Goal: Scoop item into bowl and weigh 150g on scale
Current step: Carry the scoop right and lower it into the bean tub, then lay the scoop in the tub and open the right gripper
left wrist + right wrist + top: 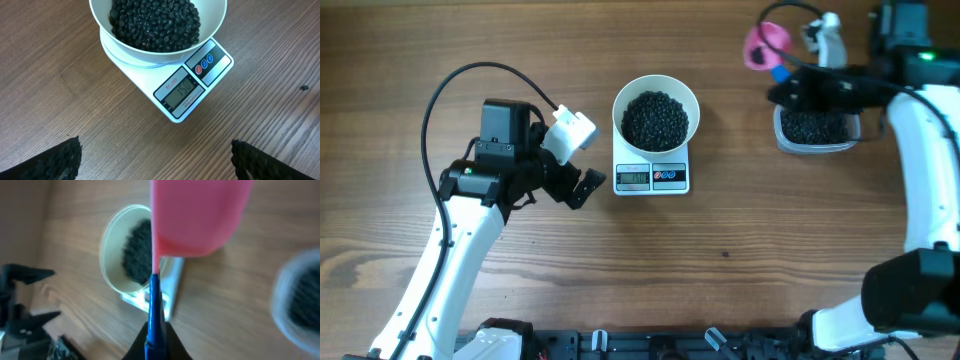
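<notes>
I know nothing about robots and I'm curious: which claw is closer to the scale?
Left. The left claw is open just beside the scale. The right claw is far off, by the tub, shut on a scoop.

The left hand (156, 165) hangs with its jaws spread as wide as they go, and a ribbed black pad (57, 160) shows at each lower corner of its wrist view. Its white arm (445, 255) trails back behind it, bent at the wrist. The right hand (154, 337) is pinched tight on a thin blue scoop handle (153, 300) that runs straight ahead of its fingertips. Its white arm (925, 150) curves away behind it.
</notes>
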`<state>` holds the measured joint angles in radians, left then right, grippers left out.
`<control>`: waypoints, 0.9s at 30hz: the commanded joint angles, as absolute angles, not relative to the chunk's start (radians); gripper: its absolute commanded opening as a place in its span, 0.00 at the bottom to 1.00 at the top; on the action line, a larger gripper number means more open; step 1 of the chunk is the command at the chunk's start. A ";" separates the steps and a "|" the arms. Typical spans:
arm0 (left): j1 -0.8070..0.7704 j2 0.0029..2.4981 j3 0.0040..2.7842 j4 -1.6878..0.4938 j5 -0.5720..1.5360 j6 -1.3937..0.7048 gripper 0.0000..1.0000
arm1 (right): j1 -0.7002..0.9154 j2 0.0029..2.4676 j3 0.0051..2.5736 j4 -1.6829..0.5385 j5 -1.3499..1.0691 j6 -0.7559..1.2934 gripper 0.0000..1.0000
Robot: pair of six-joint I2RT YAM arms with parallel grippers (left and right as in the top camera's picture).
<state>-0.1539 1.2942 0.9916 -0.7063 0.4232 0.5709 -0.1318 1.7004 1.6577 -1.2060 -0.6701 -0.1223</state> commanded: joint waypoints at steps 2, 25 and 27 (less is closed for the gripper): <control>-0.149 1.291 0.985 -0.704 0.428 0.568 1.00 | -0.171 1.687 1.639 -1.295 -0.365 -0.154 0.04; -0.149 1.291 0.985 -0.704 0.429 0.568 1.00 | 0.083 1.719 1.545 -1.367 0.361 0.109 0.04; -0.149 1.291 0.986 -0.704 0.428 0.568 1.00 | 0.113 1.719 1.545 -1.385 0.440 0.139 0.04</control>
<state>-0.1539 1.2942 0.9916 -0.7063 0.4232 0.5709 0.0654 1.7027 1.5524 -1.3659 0.2054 0.0620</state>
